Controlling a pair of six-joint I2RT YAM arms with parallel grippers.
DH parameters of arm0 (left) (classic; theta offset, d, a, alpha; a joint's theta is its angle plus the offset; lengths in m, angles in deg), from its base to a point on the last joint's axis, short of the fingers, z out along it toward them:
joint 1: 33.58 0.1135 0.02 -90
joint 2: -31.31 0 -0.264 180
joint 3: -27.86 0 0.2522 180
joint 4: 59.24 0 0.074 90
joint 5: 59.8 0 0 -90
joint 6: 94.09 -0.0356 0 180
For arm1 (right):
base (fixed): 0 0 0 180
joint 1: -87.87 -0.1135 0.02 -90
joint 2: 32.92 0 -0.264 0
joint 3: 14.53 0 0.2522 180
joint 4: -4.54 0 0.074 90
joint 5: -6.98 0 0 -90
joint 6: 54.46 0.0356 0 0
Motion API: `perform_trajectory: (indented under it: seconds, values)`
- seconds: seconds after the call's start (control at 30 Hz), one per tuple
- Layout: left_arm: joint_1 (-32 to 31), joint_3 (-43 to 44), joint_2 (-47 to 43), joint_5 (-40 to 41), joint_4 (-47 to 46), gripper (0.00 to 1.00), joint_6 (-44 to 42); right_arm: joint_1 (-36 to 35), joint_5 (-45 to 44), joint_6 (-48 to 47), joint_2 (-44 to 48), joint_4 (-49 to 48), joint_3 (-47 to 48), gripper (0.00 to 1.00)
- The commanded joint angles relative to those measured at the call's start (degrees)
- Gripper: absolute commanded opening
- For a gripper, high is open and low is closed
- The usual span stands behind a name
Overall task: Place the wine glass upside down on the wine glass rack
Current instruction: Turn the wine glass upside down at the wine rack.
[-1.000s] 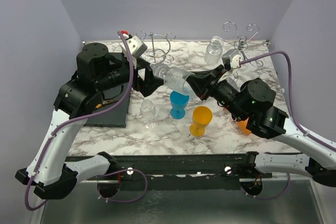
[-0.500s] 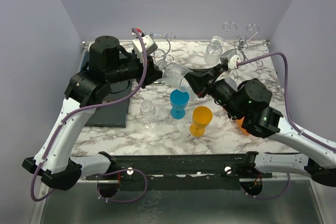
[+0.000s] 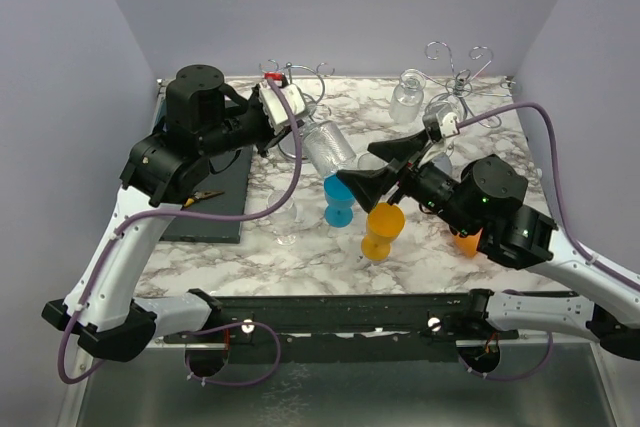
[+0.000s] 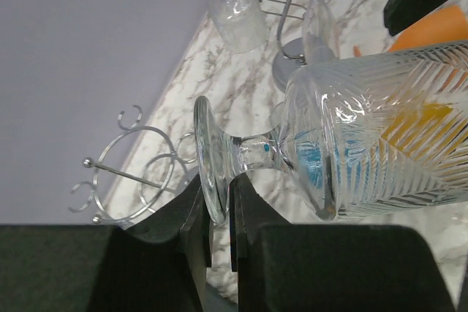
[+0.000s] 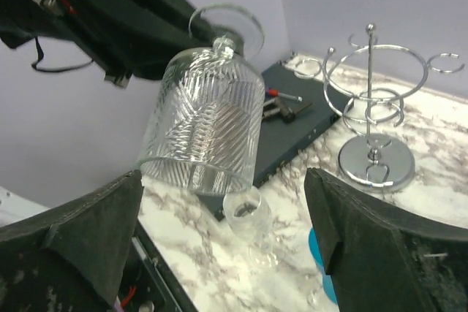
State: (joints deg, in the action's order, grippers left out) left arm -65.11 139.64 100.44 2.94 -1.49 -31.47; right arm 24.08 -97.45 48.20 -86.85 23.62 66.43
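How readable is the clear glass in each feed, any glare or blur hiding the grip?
Left wrist: sharp; the wine glass foot sits plainly in the left gripper, with bright highlights on the cut bowl. Right wrist: glass crisp against the wall, that camera's own fingers soft. Top external: even light, but the clear glass nearly melts into the marble table.

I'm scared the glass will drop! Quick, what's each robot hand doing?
Left gripper: closed on the foot of the clear wine glass.
Right gripper: open, holding nothing.
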Motion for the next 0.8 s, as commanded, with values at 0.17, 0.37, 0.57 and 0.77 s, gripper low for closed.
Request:
perform_trajectory:
  seconds: [0.17,0.37,0.57,0.77]
  values:
    - [-0.2,-7.25,-6.25,2.0,-11.52,0.0,-23.31,-0.37,8.47,1.5,-1.53,19.26,11.55,1.0]
    - [-0.37,-12.94,-10.07,-1.67,-16.11,0.0,-32.58,-0.42,10.14,-1.34,-11.05,19.37,17.89,1.0]
    - [-0.64,-16.16,-13.11,-3.13,-19.49,0.0,-38.31,-0.36,9.73,-2.2,-19.47,21.04,22.49,1.0]
    - [-0.72,-18.84,-15.48,-3.67,-21.63,0.0,-41.78,-0.12,9.15,-1.78,-21.48,19.17,21.05,1.0]
